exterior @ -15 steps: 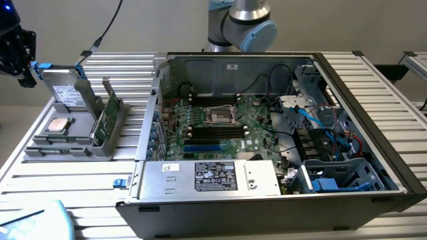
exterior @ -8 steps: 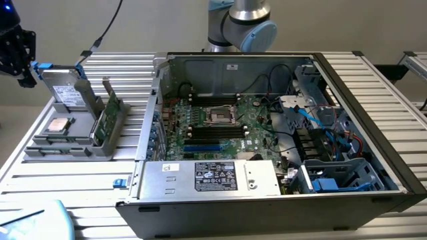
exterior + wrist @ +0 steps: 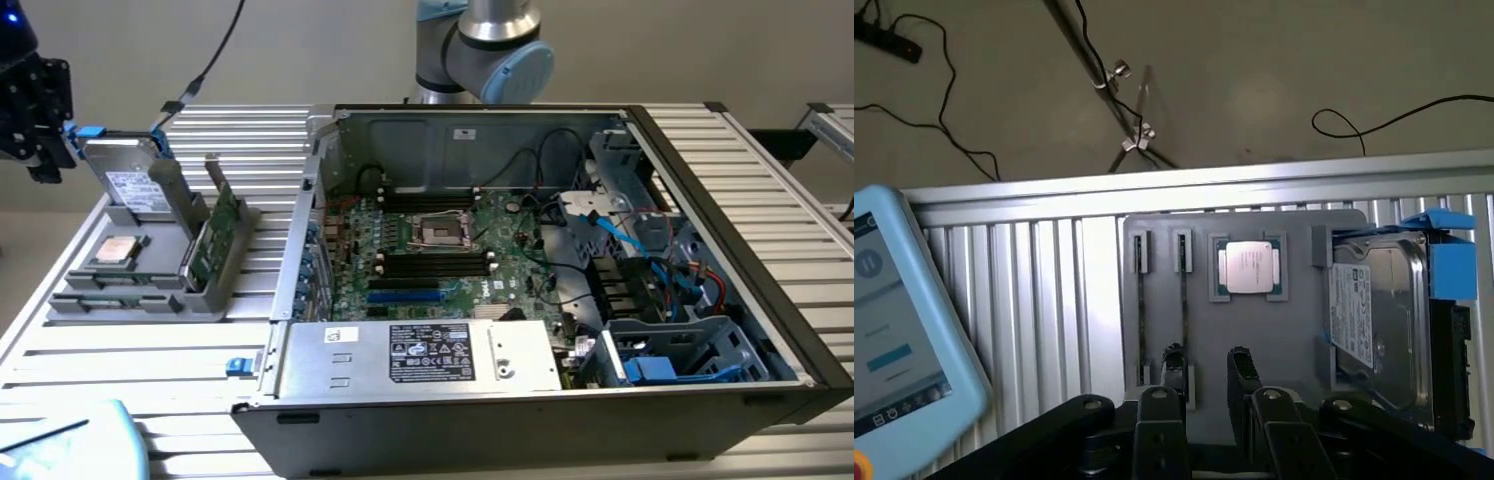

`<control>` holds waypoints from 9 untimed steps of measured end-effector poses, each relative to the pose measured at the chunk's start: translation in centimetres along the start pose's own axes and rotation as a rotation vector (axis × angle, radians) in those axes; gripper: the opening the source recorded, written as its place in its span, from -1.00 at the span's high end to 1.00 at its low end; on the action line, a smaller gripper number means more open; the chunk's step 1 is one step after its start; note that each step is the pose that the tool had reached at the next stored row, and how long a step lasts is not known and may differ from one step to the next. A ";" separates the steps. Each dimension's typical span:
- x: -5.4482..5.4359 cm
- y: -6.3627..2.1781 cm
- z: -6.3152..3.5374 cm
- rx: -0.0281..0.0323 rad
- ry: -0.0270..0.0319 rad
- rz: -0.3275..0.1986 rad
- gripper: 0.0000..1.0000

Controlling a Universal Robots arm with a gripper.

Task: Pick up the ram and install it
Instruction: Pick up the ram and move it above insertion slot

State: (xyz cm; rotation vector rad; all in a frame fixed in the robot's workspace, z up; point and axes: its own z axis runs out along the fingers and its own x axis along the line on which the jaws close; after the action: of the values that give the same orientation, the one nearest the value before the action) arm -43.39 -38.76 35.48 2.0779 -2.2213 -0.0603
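The gripper (image 3: 1206, 358) hangs above a grey tray (image 3: 1294, 340). Its two dark fingers (image 3: 1174, 362) stand apart with nothing between them, and bare tray shows through the gap. The ram (image 3: 1183, 300) stands on edge in a narrow slot of that tray and shows as a thin dark line. A second line like it sits in the neighbouring slot, and I cannot tell the two apart. One fingertip lies just over the end of the ram's slot, not touching it as far as I can see. Next along the tray is a square silver processor chip (image 3: 1248, 268), then a hard drive (image 3: 1374, 320) in a blue carrier. Reading the exterior view as a clock face, the gripper (image 3: 43, 150) is at ten o'clock, high over the slatted metal table (image 3: 147, 390). The tray (image 3: 80, 305) lies at nine o'clock, just beside the open computer case (image 3: 534, 420), which fills the centre. On the tray the hard drive (image 3: 131, 180) leans at the twelve o'clock end and the chip (image 3: 116, 250) lies mid-tray. A taller green card (image 3: 218, 235) with a metal bracket stands along the three o'clock side, nearest the case. Inside the case the motherboard (image 3: 454, 250) lies flat with a silver power supply (image 3: 420, 355) at six o'clock. The arm (image 3: 487, 45) rises at twelve o'clock behind the case. A pale blue pendant (image 3: 74, 440) lies at seven o'clock.
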 end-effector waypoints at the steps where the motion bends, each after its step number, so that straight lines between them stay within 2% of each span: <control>1: 0.3 -0.02 0.09 0.0001 -0.0002 -0.003 0.37; 4: 1.3 -0.08 0.45 0.0005 -0.0036 -0.009 0.37; 7: 2.2 -0.14 0.87 0.0012 -0.0122 -0.013 0.37; 9: 2.8 -0.22 1.24 0.0015 -0.0157 -0.015 0.37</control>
State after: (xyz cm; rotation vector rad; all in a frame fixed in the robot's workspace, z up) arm -43.48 -41.64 34.36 2.1018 -2.2158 -0.0763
